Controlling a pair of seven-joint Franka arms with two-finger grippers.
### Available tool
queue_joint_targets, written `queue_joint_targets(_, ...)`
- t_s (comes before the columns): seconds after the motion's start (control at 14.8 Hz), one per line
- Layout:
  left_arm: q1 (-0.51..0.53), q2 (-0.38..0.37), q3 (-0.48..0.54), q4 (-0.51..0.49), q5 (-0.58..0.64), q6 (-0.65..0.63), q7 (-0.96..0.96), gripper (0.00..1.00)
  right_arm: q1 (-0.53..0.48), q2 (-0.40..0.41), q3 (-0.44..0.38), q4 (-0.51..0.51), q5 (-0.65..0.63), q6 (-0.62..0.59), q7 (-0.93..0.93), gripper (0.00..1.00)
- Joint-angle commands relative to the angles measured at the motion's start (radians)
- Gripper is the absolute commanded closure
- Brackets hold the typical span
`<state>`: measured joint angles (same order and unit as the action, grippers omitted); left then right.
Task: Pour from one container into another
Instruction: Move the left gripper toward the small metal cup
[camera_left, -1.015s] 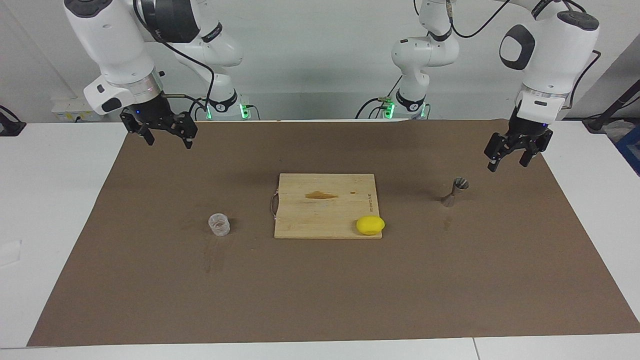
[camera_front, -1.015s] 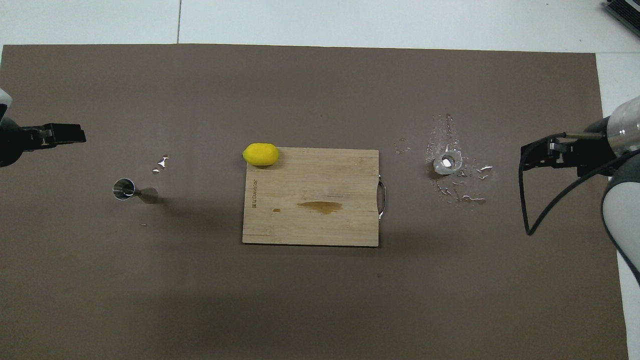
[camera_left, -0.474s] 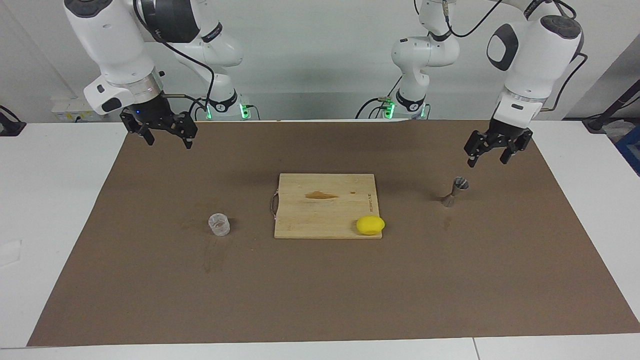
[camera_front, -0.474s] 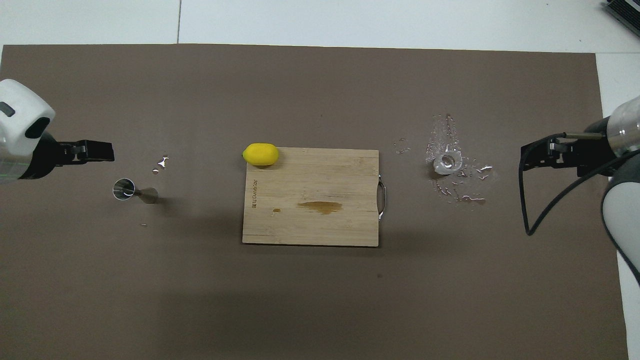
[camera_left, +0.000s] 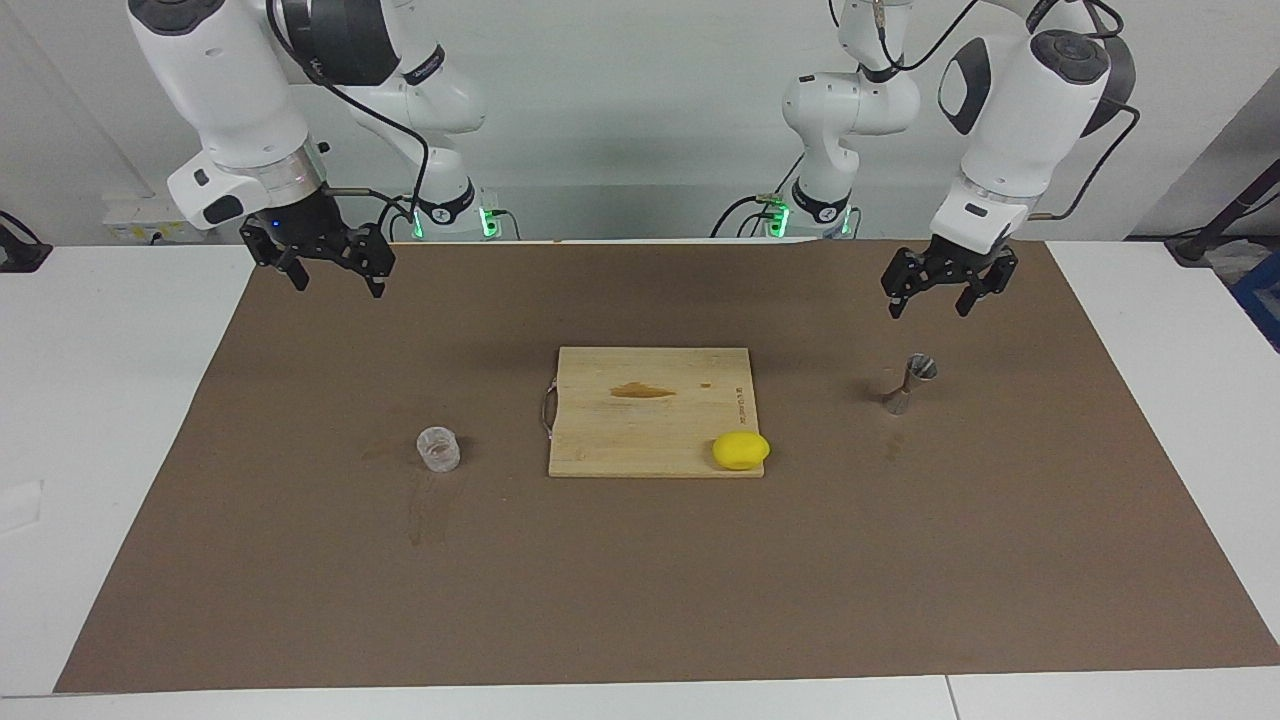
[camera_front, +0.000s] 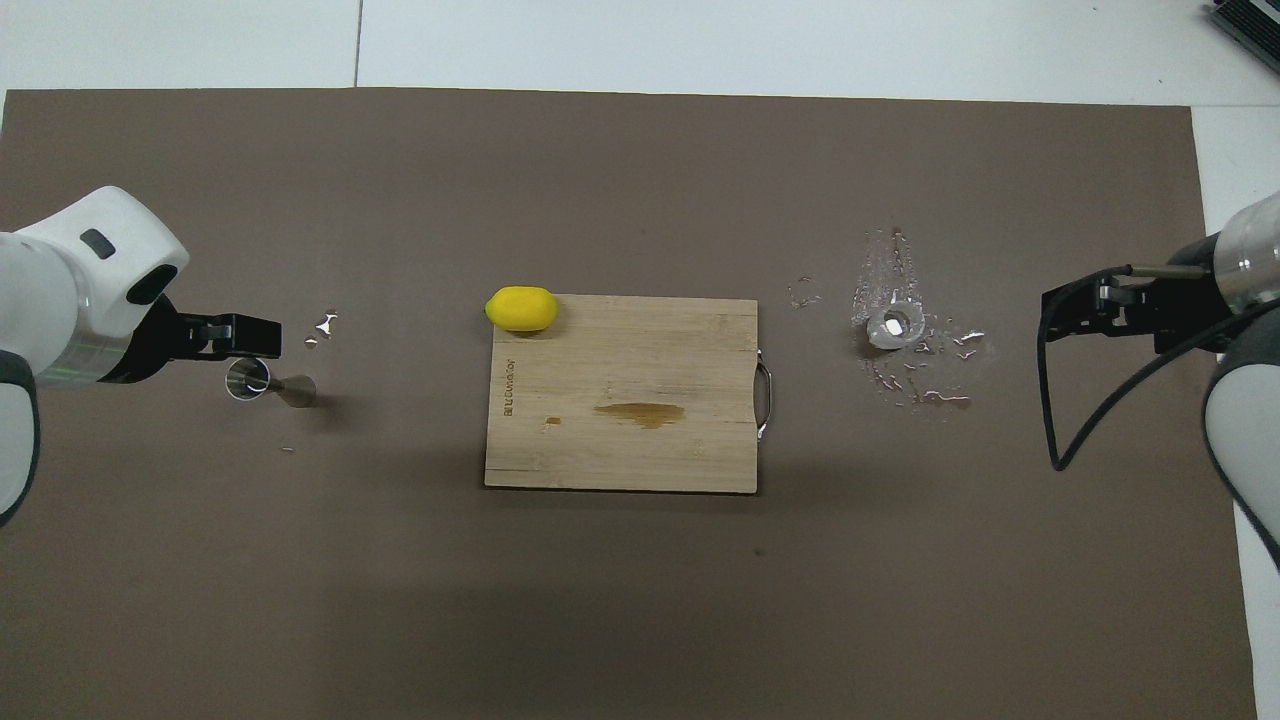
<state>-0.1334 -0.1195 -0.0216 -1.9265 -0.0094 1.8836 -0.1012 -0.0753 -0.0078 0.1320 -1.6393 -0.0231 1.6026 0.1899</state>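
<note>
The squat clear cup stands upright on the brown mat toward the right arm's end. The silvery hourglass jigger stands upright toward the left arm's end. My left gripper hangs open and empty in the air, over the mat right beside the jigger and well above it. My right gripper waits open and empty over the mat's edge, apart from the cup.
A wooden cutting board with a brown stain lies mid-table between cup and jigger. A lemon sits on its corner. Spilled droplets ring the cup, and a few drops lie by the jigger.
My left arm has swung in from the table's end toward the middle, bringing its open gripper over the mat beside the jigger. The right arm, cup and jigger have not moved.
</note>
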Motion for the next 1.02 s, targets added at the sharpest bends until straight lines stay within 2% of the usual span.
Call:
queue_joint_targets(0.0,-0.026,-0.035,0.008,-0.032,0.011,-0.015,0.003,0.00,-0.011,-0.004,0.006,-0.007,-0.008,-0.003,-0.007,0.00)
queue_joint_targets(0.14,-0.029,-0.037,0.006,-0.034,-0.015,-0.020,0.017,0.00,-0.009,-0.004,0.006,-0.007,-0.008,-0.003,-0.007,0.00)
queue_joint_targets(0.2,-0.019,-0.037,0.009,-0.034,-0.088,-0.020,0.064,0.00,-0.011,-0.004,0.006,-0.007,-0.008,-0.003,-0.007,0.00)
queue_joint_targets(0.47,0.064,-0.035,0.020,-0.017,-0.222,-0.052,0.473,0.00,-0.011,-0.004,0.006,-0.007,-0.008,-0.003,-0.007,0.00)
queue_joint_targets(0.74,0.145,-0.023,0.023,-0.015,-0.371,-0.086,0.671,0.00,-0.011,-0.004,0.006,-0.007,-0.008,-0.003,-0.007,0.00)
queue_joint_targets(0.95,0.187,0.010,0.023,-0.014,-0.449,-0.110,0.916,0.00,-0.011,-0.004,0.006,-0.007,-0.008,-0.003,-0.007,0.00)
